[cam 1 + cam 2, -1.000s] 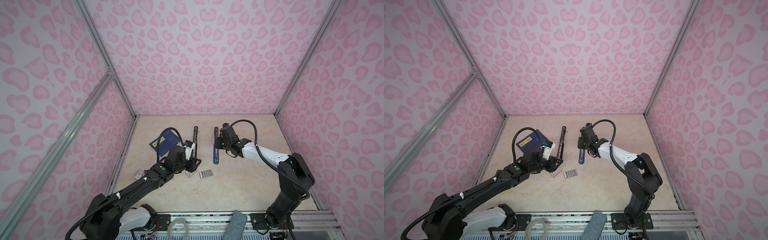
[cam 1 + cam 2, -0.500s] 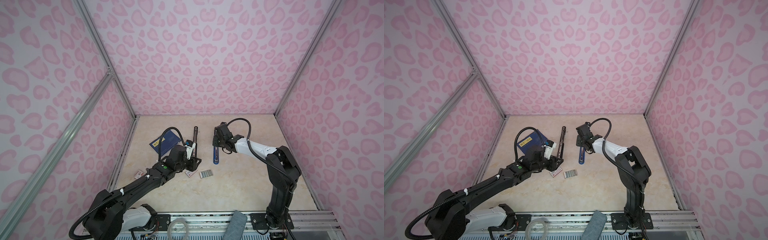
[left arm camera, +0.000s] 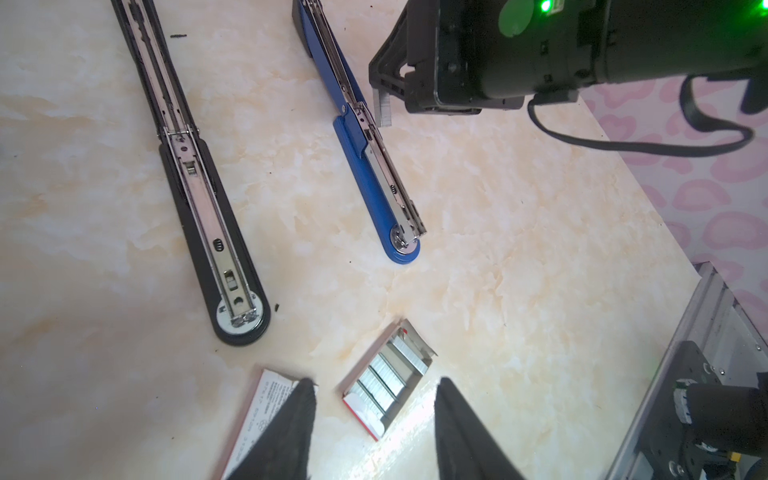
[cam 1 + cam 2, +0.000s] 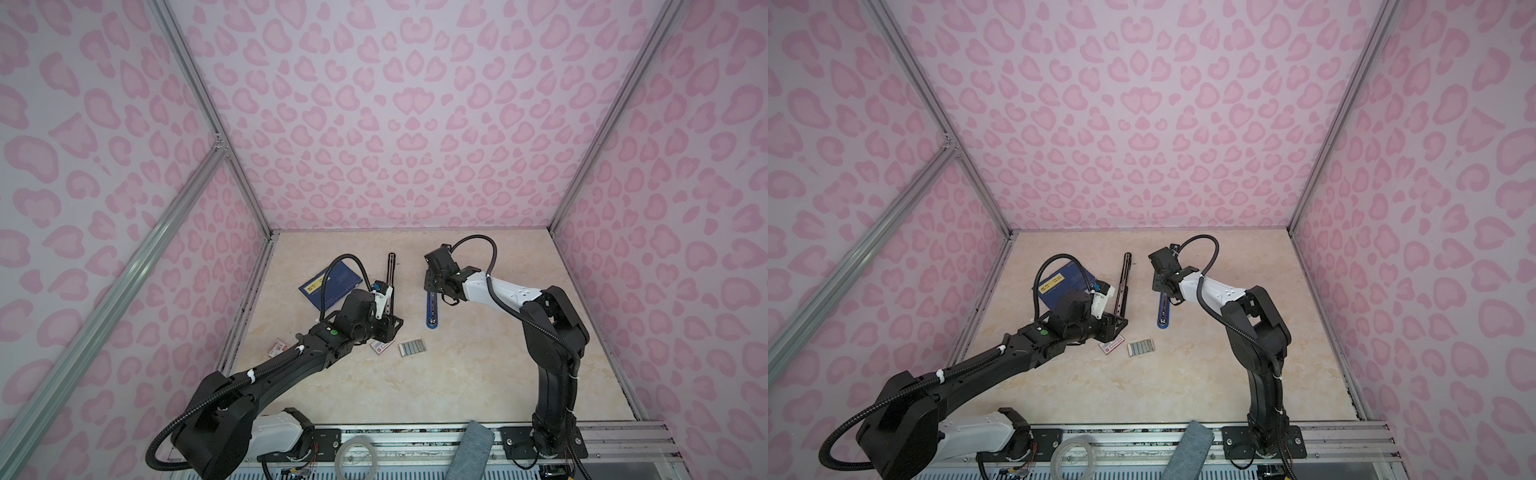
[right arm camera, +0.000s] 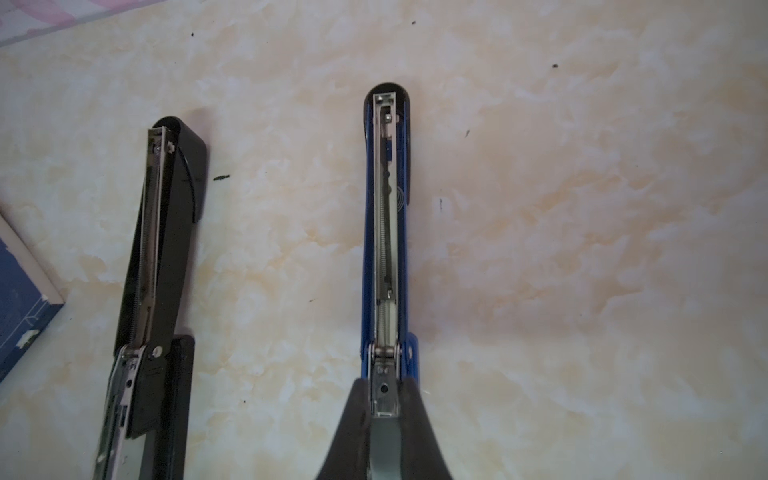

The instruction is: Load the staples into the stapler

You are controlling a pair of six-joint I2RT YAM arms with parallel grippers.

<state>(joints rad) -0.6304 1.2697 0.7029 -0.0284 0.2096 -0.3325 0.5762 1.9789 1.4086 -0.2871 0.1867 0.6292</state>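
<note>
The blue stapler (image 4: 431, 309) (image 4: 1163, 311) lies opened flat, its metal channel (image 5: 384, 232) facing up. My right gripper (image 5: 385, 386) (image 4: 436, 286) is shut on a short grey strip of staples (image 3: 382, 106), held just above the stapler's hinge end. More staples (image 3: 388, 384) (image 4: 412, 348) (image 4: 1140, 347) lie side by side in a small open tray. My left gripper (image 3: 374, 382) (image 4: 384, 328) hovers open over that tray, nothing between its fingers.
A black stapler (image 4: 390, 286) (image 3: 199, 208) (image 5: 158, 257) lies opened flat left of the blue one. A white red-labelled box (image 4: 382, 345) (image 3: 266, 411) sits beside the tray, partly under a left finger. A dark blue booklet (image 4: 328, 284) lies at back left; another small box (image 4: 277, 348) near the left wall.
The right arm's elbow has swung in toward the middle and back, while its gripper stays over the blue stapler's hinge end. The left arm has barely moved.
</note>
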